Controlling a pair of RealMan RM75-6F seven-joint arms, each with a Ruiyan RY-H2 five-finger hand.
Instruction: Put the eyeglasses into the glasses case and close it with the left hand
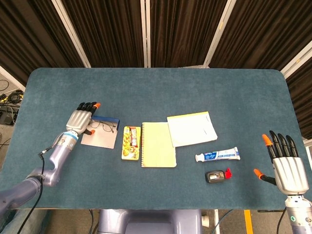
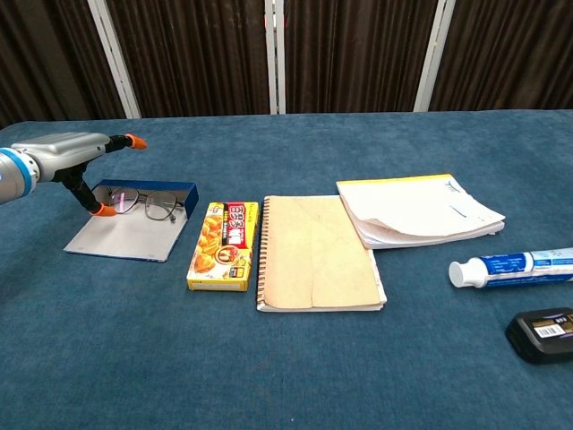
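left hand [image 1: 78, 119]: hovers above the left edge of the glasses case, fingers stretched out flat and close together, thumb pointing down toward the case; it holds nothing
eyeglasses [image 2: 148, 203]: lie in the far part of the open case, against its blue back wall, just to the right of the left hand's thumb tip; from the chest view thumb and frame look close but whether they touch cannot be told
glasses case [image 1: 99, 139]: open and lying flat on the table, grey inner panel toward the robot, blue wall [image 2: 170, 189] at the far side; lid not closed
right hand [image 1: 288, 167]: at the near right corner of the table, fingers straight and level, pointing forward, holding nothing, well apart from the case
snack box [image 1: 130, 142]: yellow, just to the right of the case
notebook [image 1: 158, 144]: spiral-bound, tan cover, right of the snack box
paper pad [image 1: 191, 128]: white sheets with a yellow edge, overlapping the notebook's far right corner
toothpaste tube [image 1: 218, 155]: lies near the pad, on its near side
black device [image 1: 215, 176]: small, with a red part at its right end, near the tube
table [image 1: 156, 87]: blue cloth surface
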